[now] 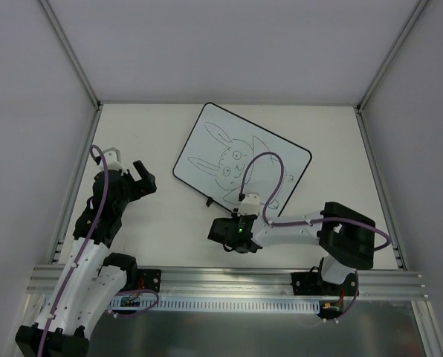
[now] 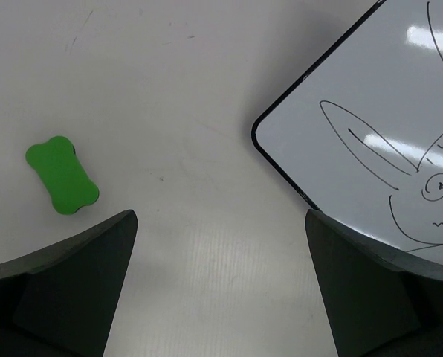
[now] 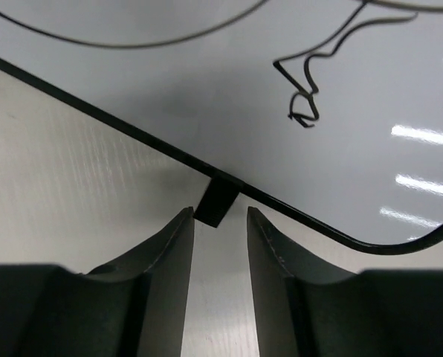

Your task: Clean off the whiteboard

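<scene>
Right claw (image 3: 219,214) first: it's low over the tabletop (image 1: 154,230), fingers (image 3: 169,268) drawn close, with a narrow strip of tabletop showing between them. They're pinching nothing. Right at their tips sits a small black foot (image 3: 216,199), sticking out from the near edge of the whiteboard (image 1: 207,149). I can't tell whether my left finger touches that foot.

Over to my left claw (image 1: 143,177): spread wide, empty, hovering off the board's left corner. Its camera catches a green bone-shaped eraser (image 2: 62,176) lying flat on the tabletop, well apart from that rounded corner.

Now the board itself. It lies flat mid-tabletop, turned at an angle to the edges, and my right arm's cable arches over its near half. It has a thin black frame, rounded corners and a glossy white face with streaks of light on it. The rabbit drawing (image 1: 233,160) is all there in black line, with two long ears, one sweeping toward the left corner and the other toward the far corner, a round face and small squiggles near the foot edge.
</scene>
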You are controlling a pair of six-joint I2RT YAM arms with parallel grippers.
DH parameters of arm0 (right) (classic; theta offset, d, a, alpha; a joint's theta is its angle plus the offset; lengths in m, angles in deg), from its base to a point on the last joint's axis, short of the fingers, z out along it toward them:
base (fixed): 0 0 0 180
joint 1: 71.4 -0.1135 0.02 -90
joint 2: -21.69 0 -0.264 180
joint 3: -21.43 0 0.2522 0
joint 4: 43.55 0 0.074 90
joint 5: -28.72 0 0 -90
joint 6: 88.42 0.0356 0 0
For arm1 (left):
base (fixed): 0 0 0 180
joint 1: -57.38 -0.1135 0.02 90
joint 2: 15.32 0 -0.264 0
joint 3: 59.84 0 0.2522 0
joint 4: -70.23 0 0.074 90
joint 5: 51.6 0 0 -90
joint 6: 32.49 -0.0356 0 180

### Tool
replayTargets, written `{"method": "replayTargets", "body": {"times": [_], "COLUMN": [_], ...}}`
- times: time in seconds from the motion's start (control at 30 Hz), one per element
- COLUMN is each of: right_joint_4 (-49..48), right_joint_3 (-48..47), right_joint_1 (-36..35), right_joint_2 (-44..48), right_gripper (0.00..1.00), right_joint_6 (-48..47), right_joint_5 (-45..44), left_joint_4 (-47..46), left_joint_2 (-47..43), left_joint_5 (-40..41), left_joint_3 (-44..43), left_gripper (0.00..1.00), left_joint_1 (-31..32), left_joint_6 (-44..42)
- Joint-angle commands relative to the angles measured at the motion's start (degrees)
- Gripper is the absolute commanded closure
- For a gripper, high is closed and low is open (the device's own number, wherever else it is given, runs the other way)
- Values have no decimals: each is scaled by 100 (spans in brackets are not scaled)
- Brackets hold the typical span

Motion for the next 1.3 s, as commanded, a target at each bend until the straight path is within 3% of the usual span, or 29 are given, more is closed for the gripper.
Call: {"method": "replayTargets", "body": {"times": [0.0, 0.27, 0.43, 0.6, 0.77, 0.87, 0.9, 0.97, 1.0, 1.07, 1.1, 1.2, 1.27], "right_joint_4": [208, 655, 779, 761, 508, -230, -432, -977, -1092, -1321, -1383, -1751, -2120], "right_joint_3": [120, -178, -267, -126, -31, 391, 714, 1006, 1182, 1193, 1114, 991, 833], "right_joint_1": [-128, -383, -541, -507, 55, 1081, 1937, 2776, 3642, 4525, 5339, 6241, 6752], "right_joint_2": [337, 556, 1179, 2216, 3620, 4769, 5080, 5652, 6011, 6094, 5902, 5401, 4900], "right_gripper": [61, 41, 23, 7, 1, 1, 2, 2, 2, 2, 2, 4, 5], "right_joint_6": [-70, -201, -771, -1878, -3372, -4532, -4787, -5377, -5526, -5800, -5844, -5818, -5896], "right_joint_5": [-134, -521, -416, -678, -522, 162, 878, 1506, 2083, 2824, 3741, 5317, 5787], "left_joint_4": [-97, -88, -97, -97, -97, -97, -105, -97, -105, -88, -97, -97, -97], "left_joint_2": [-4, -21, 5, 40, 84, 137, 146, 189, 207, 251, 260, 304, 321], "left_joint_5": [118, 153, 153, 153, 118, 118, 118, 109, 92, 48, 13, -49, -31], "left_joint_3": [22, 31, 22, 22, 13, 13, 13, 22, 13, 13, 4, -22, 4], "left_gripper": [1, 1, 1, 1, 1, 1, 1, 1, 1, 1, 1, 1, 1], "left_joint_1": [37, 37, 37, 37, 37, 37, 37, 37, 37, 37, 37, 37, 37], "left_joint_6": [-50, -50, -59, -76, -94, -103, -103, -103, -103, -112, -112, -121, -138]}}
